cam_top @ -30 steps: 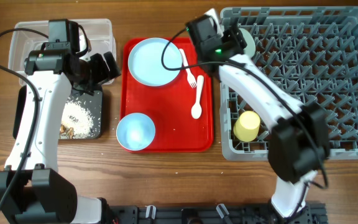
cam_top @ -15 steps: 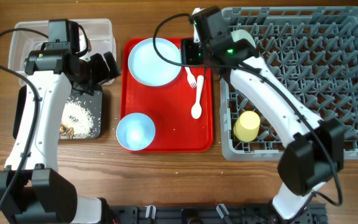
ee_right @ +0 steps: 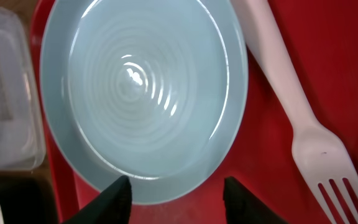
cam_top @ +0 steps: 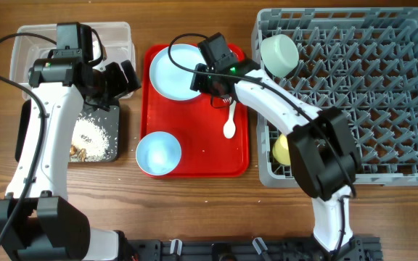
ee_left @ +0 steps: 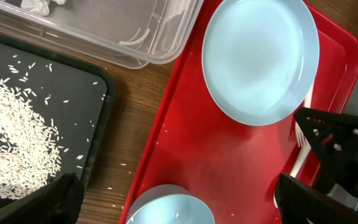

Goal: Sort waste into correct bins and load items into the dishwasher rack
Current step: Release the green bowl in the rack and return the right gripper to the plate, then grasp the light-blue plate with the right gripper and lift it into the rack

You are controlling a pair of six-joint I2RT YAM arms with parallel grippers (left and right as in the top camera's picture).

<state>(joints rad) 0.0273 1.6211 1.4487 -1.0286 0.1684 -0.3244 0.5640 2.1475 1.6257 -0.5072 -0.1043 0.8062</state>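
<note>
The pale blue plate (cam_top: 174,71) lies at the back of the flat red tray (cam_top: 194,163). My right gripper (cam_top: 207,84) is open and empty, its fingers (ee_right: 179,200) over the plate's (ee_right: 145,93) near rim. The white fork (ee_right: 303,124) and spoon (cam_top: 229,125) lie beside it. The pale blue bowl (cam_top: 158,154) sits at the tray's front left. The pale green bowl (cam_top: 280,53) and yellow cup (cam_top: 281,148) are in the grey rack (cam_top: 383,87). My left gripper (cam_top: 125,76) is open and empty, high up beside the tray's left edge (ee_left: 179,205).
The black tray (cam_top: 111,109) holds white rice and brown scraps (cam_top: 78,151). The clear tub (cam_top: 118,32) stands behind it with a crumpled whitish piece (ee_left: 39,5) inside. Stray grains lie on the wood between the black tray and the red tray (ee_left: 120,165).
My right gripper has moved left from the rack's back left corner to the plate on the red tray. The pale green bowl stays in the rack. The left arm has not moved.
</note>
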